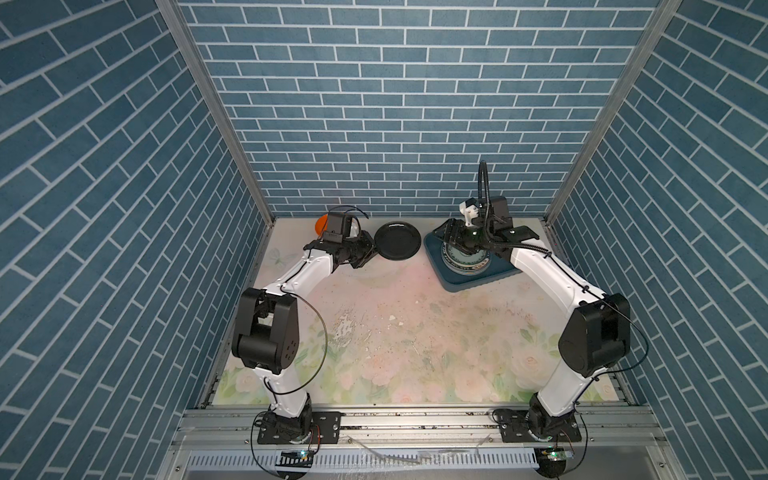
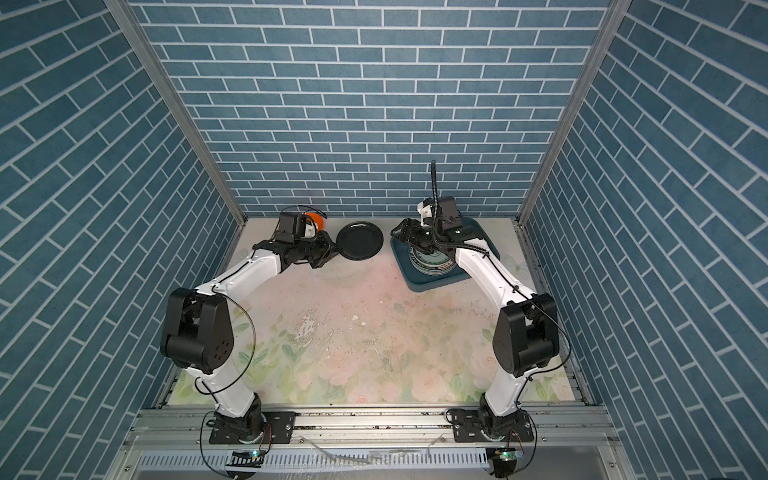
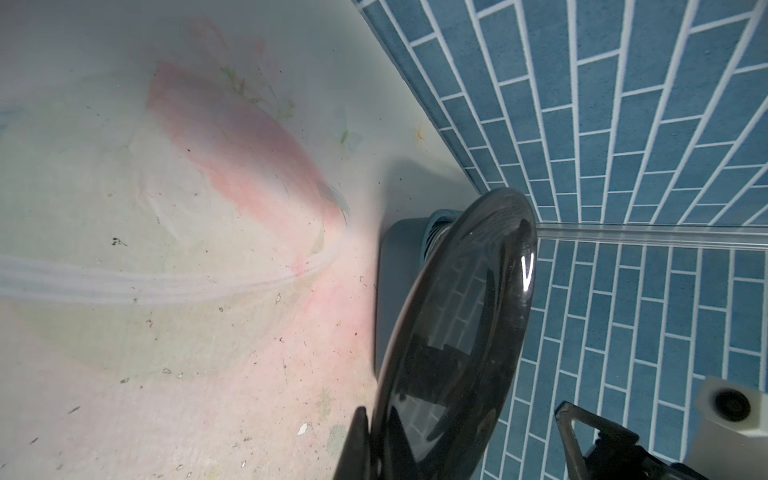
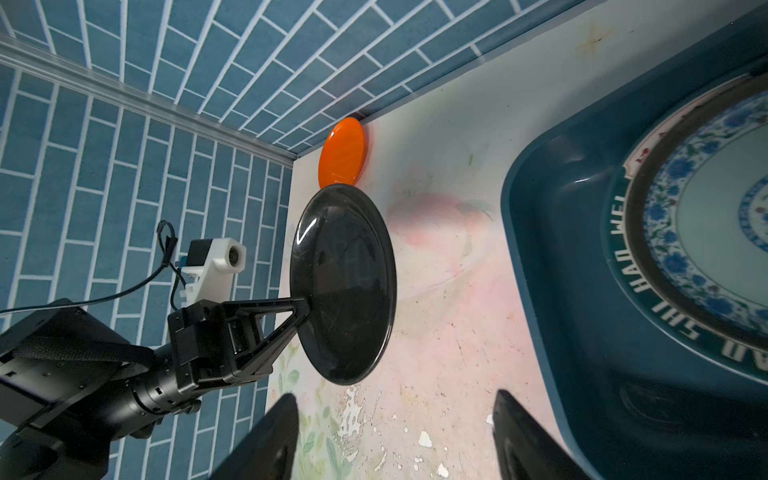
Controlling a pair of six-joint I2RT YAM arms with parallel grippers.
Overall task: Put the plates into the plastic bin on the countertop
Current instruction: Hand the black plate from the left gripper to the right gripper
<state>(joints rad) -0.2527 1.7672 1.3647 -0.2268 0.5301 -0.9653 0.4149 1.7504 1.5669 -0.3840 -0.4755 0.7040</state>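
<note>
My left gripper (image 1: 371,254) (image 2: 332,249) (image 3: 374,440) is shut on the rim of a glossy black plate (image 1: 397,241) (image 2: 359,241) (image 3: 457,332) (image 4: 343,286), held above the countertop (image 1: 395,332) and tilted. To its right stands the dark teal plastic bin (image 1: 457,284) (image 2: 419,284) (image 4: 540,249). In the bin lies a stack of plates, with a teal patterned plate (image 1: 467,257) (image 4: 706,216) over a letter-rimmed one (image 4: 648,291). My right gripper (image 1: 448,233) (image 2: 403,230) (image 4: 395,399) hovers open over the bin's left edge, nothing between its fingers. An orange plate (image 1: 321,224) (image 2: 314,220) (image 4: 343,158) leans at the back wall behind the left arm.
Blue brick-pattern walls close in the back and both sides. The countertop's print is scuffed in patches (image 1: 347,328) near the middle. Both arm bases sit on the metal rail (image 1: 415,424) at the front edge.
</note>
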